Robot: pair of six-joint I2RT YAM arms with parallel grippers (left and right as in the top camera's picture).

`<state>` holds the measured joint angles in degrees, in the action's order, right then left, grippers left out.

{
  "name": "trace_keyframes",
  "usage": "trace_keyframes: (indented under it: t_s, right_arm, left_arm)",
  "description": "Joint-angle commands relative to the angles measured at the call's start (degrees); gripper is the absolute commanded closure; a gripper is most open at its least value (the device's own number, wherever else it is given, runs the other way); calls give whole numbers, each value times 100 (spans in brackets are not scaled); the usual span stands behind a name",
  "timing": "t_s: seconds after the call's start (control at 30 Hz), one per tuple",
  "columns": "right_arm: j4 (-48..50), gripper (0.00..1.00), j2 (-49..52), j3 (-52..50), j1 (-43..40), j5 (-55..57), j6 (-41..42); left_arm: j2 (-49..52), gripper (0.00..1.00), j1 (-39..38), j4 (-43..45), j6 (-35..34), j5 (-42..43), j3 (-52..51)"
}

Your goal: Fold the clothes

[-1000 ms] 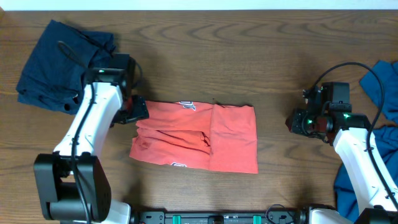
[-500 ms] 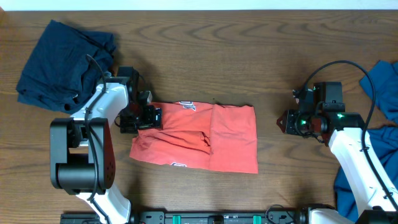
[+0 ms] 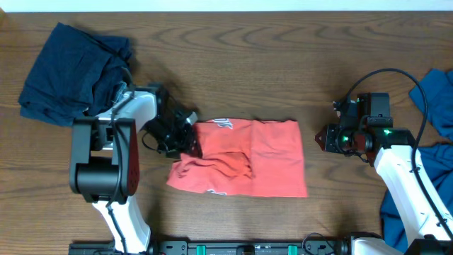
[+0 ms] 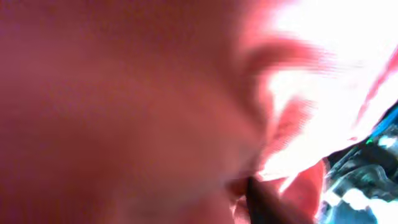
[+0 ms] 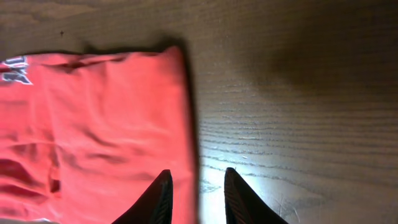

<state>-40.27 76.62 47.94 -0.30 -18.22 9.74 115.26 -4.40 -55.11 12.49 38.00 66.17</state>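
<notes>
The clothes to fold here are a coral-red T-shirt (image 3: 262, 159), lying folded into a rough rectangle at the table's middle, white lettering (image 3: 221, 123) showing at its far edge. My left gripper (image 3: 187, 138) is at the shirt's bunched left edge, closing on the cloth. In the left wrist view blurred red cloth (image 4: 124, 112) fills the picture and only one dark finger (image 4: 266, 200) shows. My right gripper (image 3: 327, 139) stands open just off the shirt's right edge. In its wrist view, the right gripper (image 5: 198, 171) straddles the edge of the red cloth (image 5: 93, 124) from above, nothing between its fingers.
A dark navy garment (image 3: 71, 71) lies heaped at the far left corner, just behind the left arm. Blue cloth (image 3: 433, 99) lies at the right edge, with more (image 3: 396, 205) beside the right arm's base. Bare wood (image 5: 298, 93) lies right of the shirt.
The left gripper moved right into the shirt's left edge and is closing on it. The whole shirt slid a little to the right and its left edge bunched. The right gripper stayed put.
</notes>
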Motion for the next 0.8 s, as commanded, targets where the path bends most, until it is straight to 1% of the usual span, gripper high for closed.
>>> trace_keyframes:
  t_s: [0.0, 0.03, 0.13, 0.33, 0.47, 0.57, 0.77]
  right_arm:
    - [17, 74, -48, 70, 37, 0, -105]
    - [17, 74, -48, 70, 37, 0, -105]
    - [24, 74, -48, 70, 37, 2, -105]
    - [35, 75, -48, 70, 37, 0, -105]
    - [44, 75, -48, 70, 37, 0, -105]
    - [46, 75, -48, 70, 37, 0, -105]
    - [70, 75, -48, 70, 37, 2, -105]
  left_arm:
    - [369, 86, -59, 98, 264, -245, -219]
    - [369, 90, -28, 81, 212, -262, -219]
    - [356, 94, 79, -111, 0, -264, -131]
    - [-24, 94, 254, -992, -79, -273, 431]
    - [-581, 94, 236, -1392, -474, -658, 931]
    - [-1040, 94, 133, -1510, -778, -896, 1220]
    - [-1705, 94, -249, -1513, -1305, -914, 1462]
